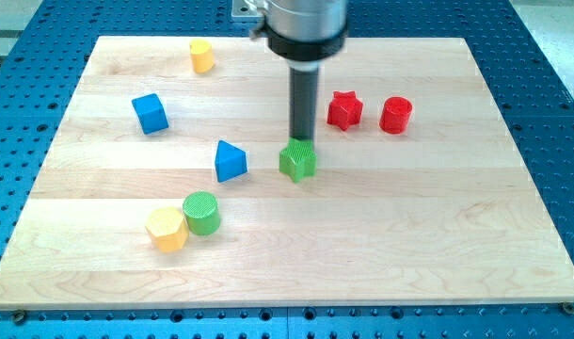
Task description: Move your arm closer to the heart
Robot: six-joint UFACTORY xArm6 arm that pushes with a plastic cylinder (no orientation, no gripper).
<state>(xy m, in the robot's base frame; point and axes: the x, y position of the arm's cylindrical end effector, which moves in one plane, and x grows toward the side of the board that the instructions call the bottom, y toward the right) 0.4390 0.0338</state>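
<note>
My dark rod comes down from the top centre, and my tip (302, 139) ends right at the far edge of a green block (297, 160) of star shape near the board's middle; they look to be touching. A small yellow block (201, 56), which may be the heart, sits near the view's top left, well to the upper left of my tip. A yellow hexagon-like block (166, 229) lies at the lower left, touching a green cylinder (202, 212).
A blue cube (150, 113) sits at the left. A blue triangle (231, 161) lies just left of the green block. A red star (343, 110) and a red cylinder (395, 115) stand right of the rod. The wooden board (438, 235) lies on a blue perforated table.
</note>
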